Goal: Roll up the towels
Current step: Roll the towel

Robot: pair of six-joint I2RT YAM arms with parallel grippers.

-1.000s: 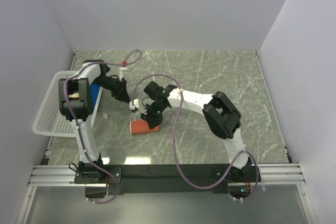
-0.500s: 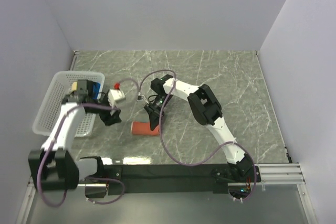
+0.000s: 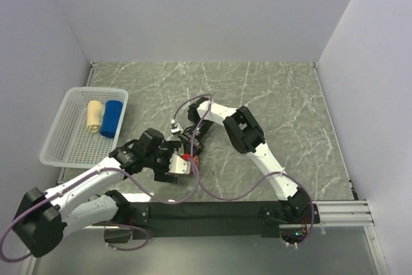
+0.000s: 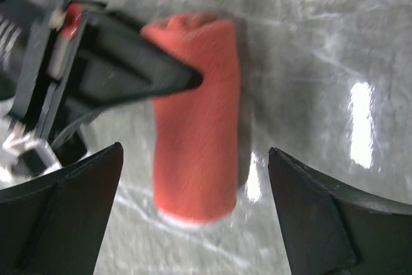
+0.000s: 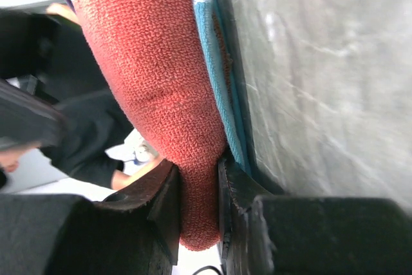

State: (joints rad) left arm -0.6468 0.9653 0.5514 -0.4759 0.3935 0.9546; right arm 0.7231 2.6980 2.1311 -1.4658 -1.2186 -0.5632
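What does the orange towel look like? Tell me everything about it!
The orange towel is fuzzy terry cloth, rolled up into a fat tube and lying on the grey marbled table. A teal edge strip runs along it. The right hand pinches one end of the roll. The left hand hovers open above it, not touching.

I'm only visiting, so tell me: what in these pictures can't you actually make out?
Top view: the rust-orange rolled towel is almost wholly hidden under the left hand and right hand.
Left wrist view: motion blur hides the towel's print, and a right-hand finger covers one corner.
Right wrist view: the towel's end vanishes between the hand's fingers.
Top view: the beige rolled towel and blue rolled towel in the white lattice basket are too small to judge tightness.
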